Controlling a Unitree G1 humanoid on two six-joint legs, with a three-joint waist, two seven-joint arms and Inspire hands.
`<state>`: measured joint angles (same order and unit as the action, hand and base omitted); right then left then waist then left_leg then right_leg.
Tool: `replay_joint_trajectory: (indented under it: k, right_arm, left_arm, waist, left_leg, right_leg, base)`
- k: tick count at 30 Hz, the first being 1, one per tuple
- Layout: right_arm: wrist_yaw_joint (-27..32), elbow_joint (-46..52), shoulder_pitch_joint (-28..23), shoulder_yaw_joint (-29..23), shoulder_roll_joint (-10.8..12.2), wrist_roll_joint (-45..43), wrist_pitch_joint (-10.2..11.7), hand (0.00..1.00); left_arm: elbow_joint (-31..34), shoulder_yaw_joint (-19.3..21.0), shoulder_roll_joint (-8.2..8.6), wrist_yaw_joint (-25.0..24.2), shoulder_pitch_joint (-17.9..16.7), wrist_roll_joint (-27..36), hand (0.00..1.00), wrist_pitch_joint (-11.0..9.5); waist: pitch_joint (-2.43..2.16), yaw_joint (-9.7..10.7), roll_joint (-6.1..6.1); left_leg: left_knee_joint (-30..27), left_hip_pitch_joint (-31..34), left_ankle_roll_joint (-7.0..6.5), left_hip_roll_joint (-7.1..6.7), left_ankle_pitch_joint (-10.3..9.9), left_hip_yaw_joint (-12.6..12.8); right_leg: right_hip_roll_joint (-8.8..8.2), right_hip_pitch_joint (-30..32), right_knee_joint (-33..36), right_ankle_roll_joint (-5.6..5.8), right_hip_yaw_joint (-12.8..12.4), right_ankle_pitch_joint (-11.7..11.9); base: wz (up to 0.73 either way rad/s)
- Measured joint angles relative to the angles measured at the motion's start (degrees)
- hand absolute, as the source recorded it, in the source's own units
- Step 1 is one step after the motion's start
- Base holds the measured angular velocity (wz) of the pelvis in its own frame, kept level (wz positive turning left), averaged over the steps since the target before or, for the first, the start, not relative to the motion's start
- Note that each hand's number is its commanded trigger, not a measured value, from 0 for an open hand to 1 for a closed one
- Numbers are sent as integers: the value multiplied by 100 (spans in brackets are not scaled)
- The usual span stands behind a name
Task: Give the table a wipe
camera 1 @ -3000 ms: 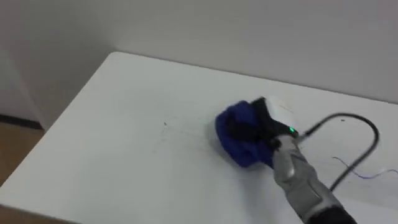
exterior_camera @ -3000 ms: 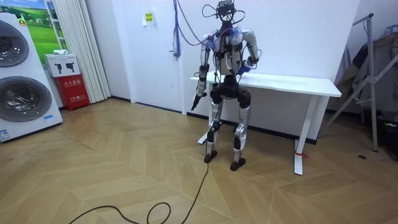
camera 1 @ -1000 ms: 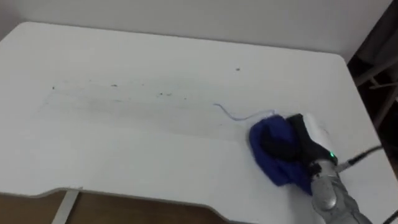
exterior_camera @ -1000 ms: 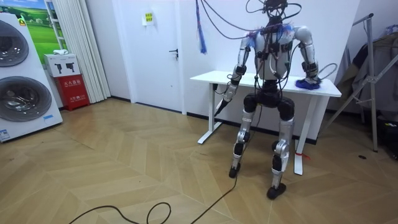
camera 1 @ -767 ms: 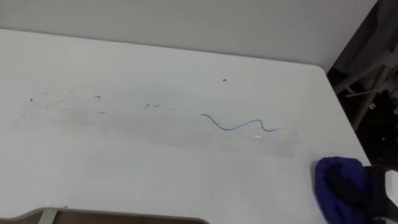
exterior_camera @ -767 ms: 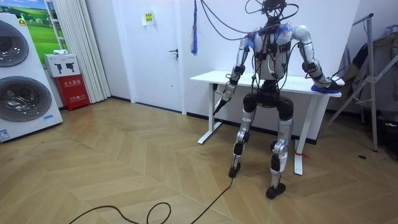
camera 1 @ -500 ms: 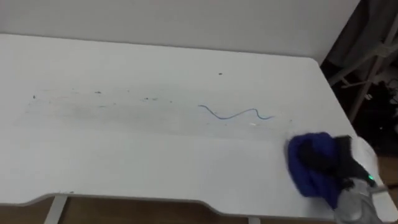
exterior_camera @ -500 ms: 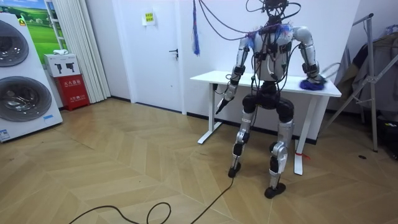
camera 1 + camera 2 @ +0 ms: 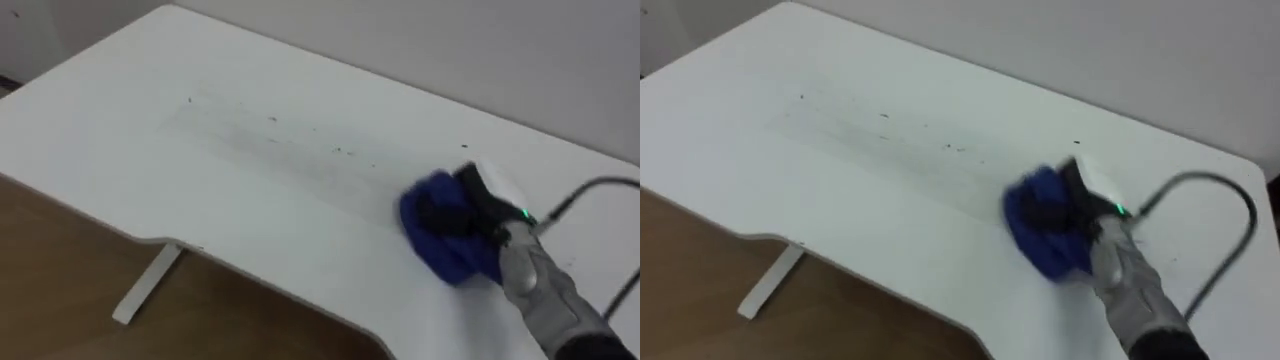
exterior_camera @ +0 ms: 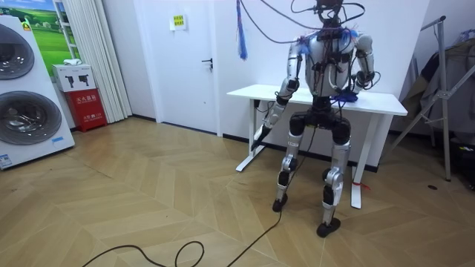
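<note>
Right hand clutches the blue cloth on the table; a speckled smear stretches leftward from it.

**Right arm reaching forward, left arm hanging low**

The right arm comes in from the lower right, its grey forearm angled up and to the left with the wrist about straight. The right hand lies on its side, its dark fingers curled into a blue cloth. In the room view the robot stands with feet apart. Its left arm is bent at the elbow, and the left hand is low, out from its thigh.
</note>
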<state>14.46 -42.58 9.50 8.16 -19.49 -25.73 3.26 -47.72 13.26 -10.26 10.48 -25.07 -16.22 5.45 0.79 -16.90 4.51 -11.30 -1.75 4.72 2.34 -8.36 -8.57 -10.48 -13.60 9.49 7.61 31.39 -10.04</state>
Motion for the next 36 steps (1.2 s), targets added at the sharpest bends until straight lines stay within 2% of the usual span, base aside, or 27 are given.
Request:
replay_joint_trajectory:
  k: [1,2,4,5,6,10,11,12,15,16,18,19,20,21,22,23,24,25,27,29,30,32,34,36]
  right_arm:
    - [28,-27,11,-3,-66,68,2,100]
    - [39,-156,98,13,-175,154,3,100]
    - [24,-317,298,99,-239,321,-47,100]
    - [18,-428,457,177,-241,398,-130,100]
    - [15,-559,654,250,-240,470,-202,100]
    - [37,-1150,1341,418,-248,503,-209,100]
    - [74,-1378,1551,422,-252,567,-199,100]
    - [114,-1564,1713,428,-254,659,-198,100]
    - [246,-1746,1812,401,-278,761,-101,100]
    - [273,-1733,1777,384,-288,772,-36,100]
    - [486,-1519,1354,151,-287,754,234,100]
    - [584,-1463,1228,72,-287,701,295,100]
    - [728,-1448,978,-146,-283,531,446,100]
    - [834,-1422,669,-377,-274,421,567,100]
    - [880,-1380,498,-507,-270,386,600,100]
    - [983,-1331,124,-802,-276,322,645,100]
    - [1042,-1306,-243,-1139,-280,289,695,100]
    - [1068,-1273,-433,-1287,-285,291,696,100]
    - [1140,-1270,-1071,-1665,-409,414,720,100]
    - [1138,-1273,-1391,-1772,-542,588,721,100]
    - [1104,-1272,-1431,-1830,-569,734,708,100]
    - [1078,-1156,-1463,-1817,-532,792,646,100]
    - [960,-943,-1361,-1667,-518,785,353,100]
    - [723,-658,-1029,-1368,-509,657,-125,100]
  left_arm:
    - [1,-6,-19,3,37,37,0,-15]
    - [29,-61,-54,0,158,89,0,-62]
    - [141,-179,-81,-1,293,77,0,-98]
    - [166,-249,-83,3,377,77,0,-117]
    - [148,-318,-83,4,464,79,0,-113]
    - [-22,-457,-128,12,788,95,0,-104]
    - [-110,-498,-134,12,867,96,0,-87]
    - [-131,-553,-143,14,935,101,0,-79]
    - [-141,-750,-204,31,881,214,0,-114]
    - [-140,-771,-214,35,844,255,0,-123]
    - [-120,-764,-213,58,654,303,0,-127]
    - [-119,-740,-212,71,599,299,0,-131]
    - [-134,-665,-209,118,504,291,0,-138]
    - [-155,-565,-209,155,379,293,0,-153]
    - [-178,-495,-200,157,312,291,0,-166]
    - [-234,-376,-180,166,192,280,0,-171]
    - [-238,-211,-143,166,66,217,0,-176]
    - [-236,-145,-138,166,25,199,0,-176]
    - [-212,51,-146,149,-8,81,0,-179]
    - [-151,11,-151,158,71,-37,0,-216]
    - [-174,-59,-161,170,137,-71,0,-290]
    - [-186,-203,-142,178,333,-72,0,-363]
    - [-184,-357,-138,180,507,-69,0,-365]
    - [-222,-468,-111,179,603,-72,0,-377]
  waist:
    - [-7,-1,-28]
    - [-49,-11,-29]
    - [-52,-30,-38]
    - [-76,-59,24]
    - [-75,-83,30]
    - [-32,-232,228]
    - [16,-287,264]
    - [39,-361,290]
    - [92,-325,234]
    - [98,-304,217]
    - [71,-216,133]
    - [58,-203,109]
    - [58,-107,52]
    - [23,29,56]
    - [-3,76,60]
    - [-45,217,49]
    - [-113,368,38]
    - [-140,432,47]
    - [-172,736,32]
    - [-184,962,9]
    - [-184,1043,-3]
    - [-180,1038,-32]
    - [-157,971,-14]
    - [-137,780,-28]
  left_leg:
    - [-2,51,14,0,9,-11]
    - [-27,166,47,-3,35,-35]
    - [-37,311,79,7,97,-95]
    - [-36,417,91,25,144,-101]
    - [-31,523,100,38,186,-107]
    - [-39,851,100,60,277,-78]
    - [-54,930,97,70,281,-76]
    - [-50,974,97,90,286,-48]
    - [-77,1009,99,90,285,-70]
    - [-74,1008,99,90,284,-70]
    - [-75,994,93,81,279,-82]
    - [-75,977,90,79,272,-81]
    - [-56,891,82,71,263,-80]
    - [-30,778,68,44,253,-74]
    - [-19,714,60,28,238,-66]
    - [-25,567,39,2,185,-20]
    - [-44,452,23,-7,125,16]
    - [-47,385,22,-7,103,43]
    - [-94,155,25,-7,4,64]
    - [-142,44,24,-6,-45,70]
    - [-142,2,28,13,-47,114]
    - [-136,-80,55,61,-64,287]
    - [-138,-128,56,104,-80,431]
    - [-128,-99,50,103,-77,447]
  right_leg:
    - [2,22,-4,-1,29,-23]
    - [7,110,5,-52,40,-78]
    - [42,225,22,-105,43,-117]
    - [64,339,34,-129,23,-122]
    - [82,460,38,-162,10,-105]
    - [110,851,51,-229,-125,-11]
    - [136,912,13,-244,-161,40]
    - [146,985,13,-251,-170,76]
    - [154,990,13,-248,-146,85]
    - [156,993,10,-248,-146,84]
    - [148,959,5,-243,-128,81]
    - [146,942,5,-240,-125,79]
    - [141,852,-8,-235,-117,76]
    - [113,738,-12,-200,-117,54]
    - [92,685,-14,-169,-116,34]
    - [64,534,-46,-135,-127,13]
    - [51,406,-67,-122,-133,5]
    - [46,352,-75,-115,-131,1]
    - [43,98,-76,-72,-130,-27]
    - [43,-35,-71,-63,-158,-33]
    - [44,-60,-56,-65,-208,-34]
    - [52,-41,-30,-82,-411,-33]
    - [50,38,49,-96,-580,-34]
    - [79,222,71,-133,-808,-15]
  base:
    - [4]
    - [9]
    - [11]
    - [8]
    - [0]
    - [-7]
    - [-8]
    - [-6]
    - [4]
    - [0]
    - [6]
    - [9]
    - [11]
    - [9]
    - [0]
    - [-10]
    - [-14]
    - [-18]
    - [-12]
    - [-7]
    - [-20]
    - [-45]
    - [-48]
    - [-50]
